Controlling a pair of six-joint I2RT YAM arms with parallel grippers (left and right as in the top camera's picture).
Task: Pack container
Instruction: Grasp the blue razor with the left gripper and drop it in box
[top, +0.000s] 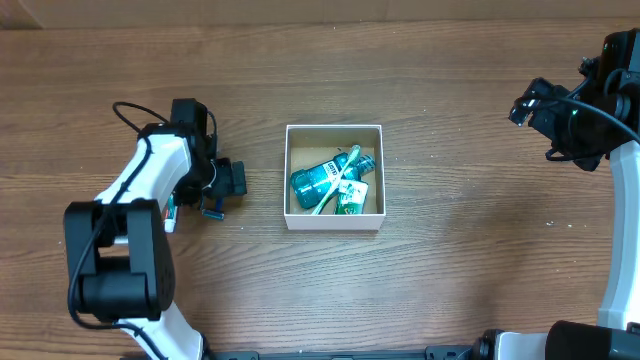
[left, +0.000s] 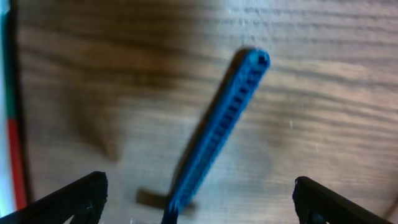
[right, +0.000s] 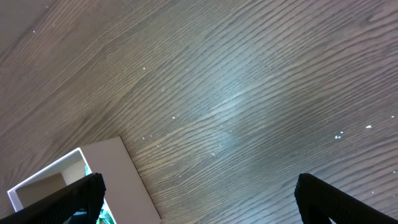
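The container (top: 333, 222) is a small square white box at the table's middle. It holds a teal bottle (top: 318, 178), a toothbrush (top: 340, 180) and a green tube (top: 352, 197). My left gripper (top: 215, 198) is to the left of the container, low over the table and open. In the left wrist view its jaws (left: 199, 193) straddle a blue ridged stick (left: 219, 127) lying on the wood without touching it. My right gripper (top: 527, 104) is far right, raised, open and empty (right: 199, 186). A corner of the container (right: 121, 177) shows at the lower left of the right wrist view.
A white, red and green item (top: 172, 212) lies by the left arm; it also shows at the left edge of the left wrist view (left: 9, 124). The wooden table (top: 450, 250) is bare between the container and the right arm.
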